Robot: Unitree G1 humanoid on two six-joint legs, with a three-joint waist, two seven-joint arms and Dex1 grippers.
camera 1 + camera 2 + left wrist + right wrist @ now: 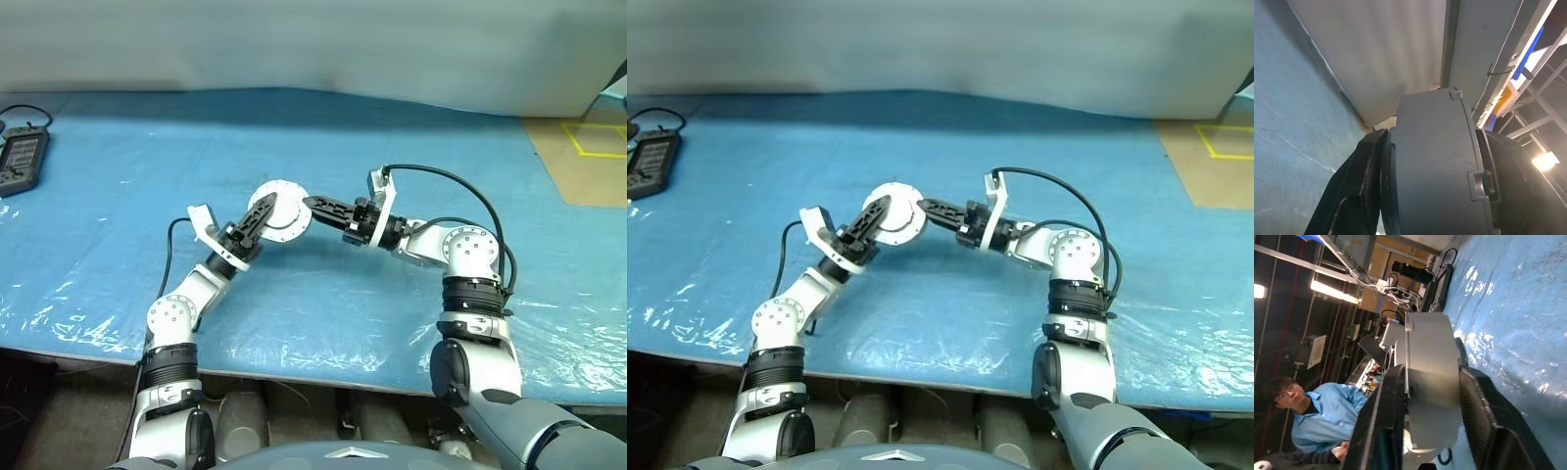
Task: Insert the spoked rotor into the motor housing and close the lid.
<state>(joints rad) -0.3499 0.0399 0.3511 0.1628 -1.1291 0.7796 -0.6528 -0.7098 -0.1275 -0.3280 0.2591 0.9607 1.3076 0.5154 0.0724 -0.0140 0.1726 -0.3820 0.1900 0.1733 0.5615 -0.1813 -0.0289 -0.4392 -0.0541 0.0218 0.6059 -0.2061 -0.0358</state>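
Note:
A round pale grey disc, the motor housing [281,211] with the lid seated on it, is held flat above the blue table [411,137]. My left gripper [263,208] reaches up from the left and is shut across the disc's thickness; in the left wrist view the grey body [1435,166] sits between its fingers [1359,186]. From the right, my right gripper [313,205] points level at the same disc and its fingers [1388,401] lie against both faces of the grey body [1432,377]. A seam runs round the rim. The spoked rotor is hidden.
A black device [22,162] with a cable lies at the table's far left. A tan floor area with yellow tape [593,147] lies beyond the table's right end. A person in a blue shirt [1308,423] sits off to the side.

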